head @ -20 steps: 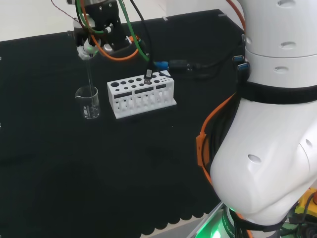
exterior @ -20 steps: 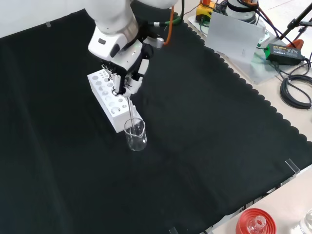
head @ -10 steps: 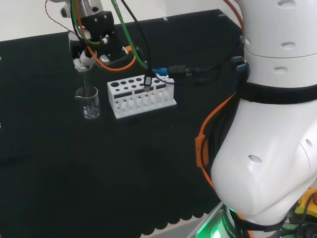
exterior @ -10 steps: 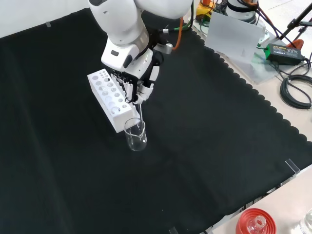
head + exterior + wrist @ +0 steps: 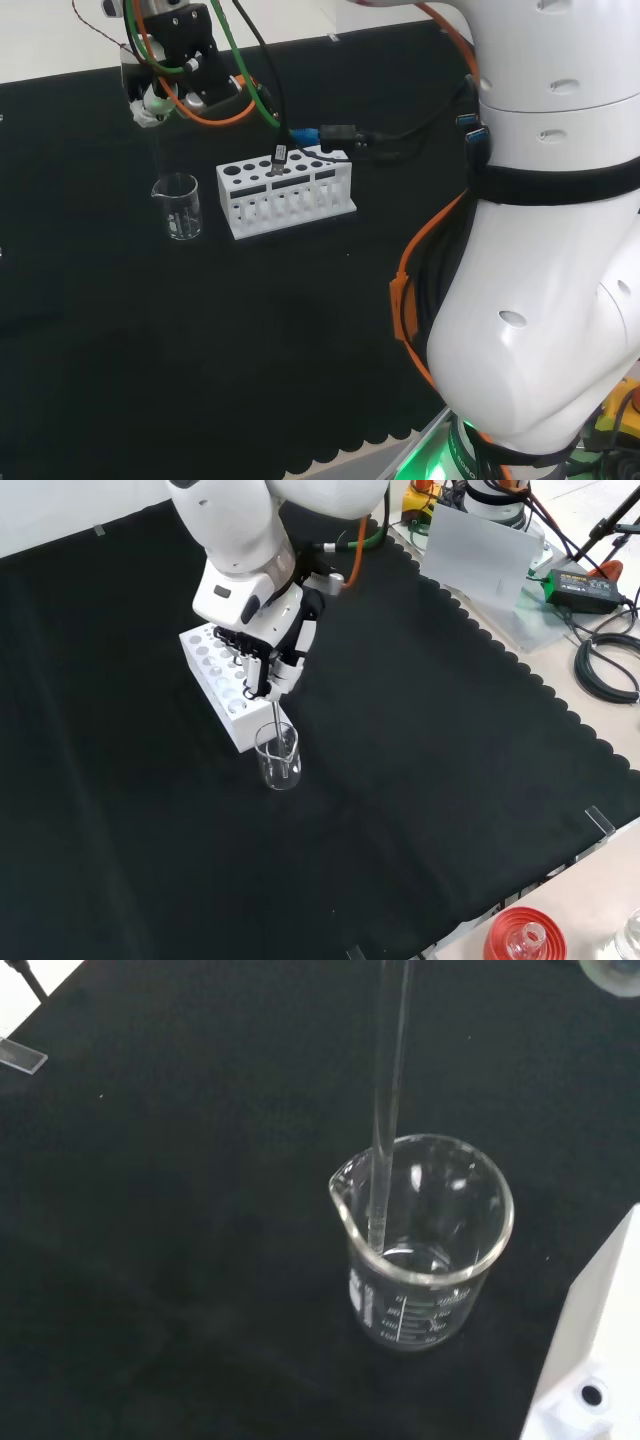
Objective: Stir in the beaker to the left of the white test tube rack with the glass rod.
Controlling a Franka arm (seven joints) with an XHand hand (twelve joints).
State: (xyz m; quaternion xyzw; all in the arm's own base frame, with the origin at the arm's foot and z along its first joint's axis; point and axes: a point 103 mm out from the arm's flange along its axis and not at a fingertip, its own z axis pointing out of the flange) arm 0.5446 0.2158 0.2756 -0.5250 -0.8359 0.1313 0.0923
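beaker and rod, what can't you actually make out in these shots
- Whether the beaker holds liquid: clear glass on black cloth, in every view.
- How the hand grips the glass rod: the fingers cover the rod's top in the front view, and the wrist view's edge cuts it off.
- Whether the rod's tip touches the beaker's bottom: seen through curved glass in the wrist view.

Counted below the hand [image 5: 268,658]: one beaker [image 5: 277,757], one glass rod [image 5: 388,1100], one white test tube rack [image 5: 286,192] beside them.
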